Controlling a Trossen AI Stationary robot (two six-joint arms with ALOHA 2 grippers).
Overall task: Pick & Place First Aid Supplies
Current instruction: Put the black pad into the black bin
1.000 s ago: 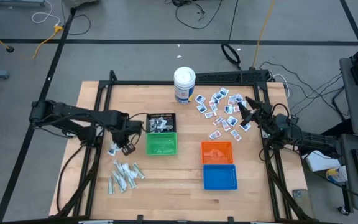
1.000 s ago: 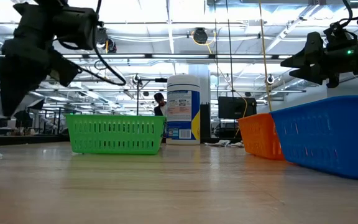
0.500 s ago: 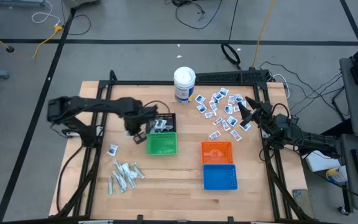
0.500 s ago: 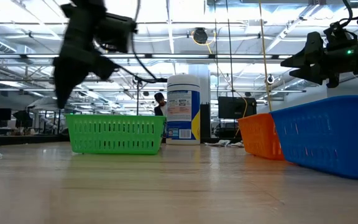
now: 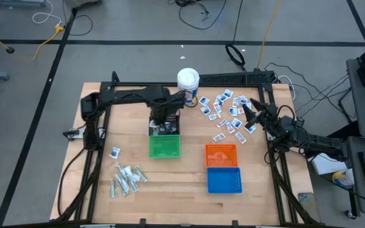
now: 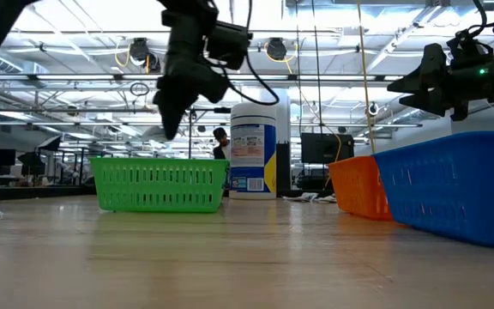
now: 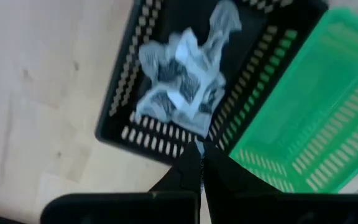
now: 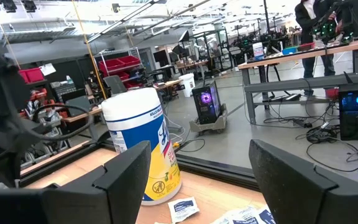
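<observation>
Left pincer [image 5: 164, 120]: closed, a thin whitish packet held between its tips, hanging over the black basket [image 5: 164, 126]; the wrist view shows its dark fingers [image 7: 188, 171] pressed together just above that basket's rim.
Right pincer [image 5: 248, 113]: fingers spread wide, holding nothing, poised above the edge of the scattered white packets [image 5: 224, 111] at the table's far right.
Black basket: holds a small heap of crumpled grey-white strips [image 7: 182, 84]; it touches the green basket [image 5: 164, 147].
Loose strips [image 5: 127, 178]: a pile on the bare table [image 5: 189, 187], near left.
Single packet [image 5: 115, 152]: alone, left of the green basket.
Canister [image 5: 187, 86]: upright at the far edge, beside the white packets.
Orange basket [image 5: 221, 155] and blue basket [image 5: 224, 180]: side by side, touching, right of centre.
</observation>
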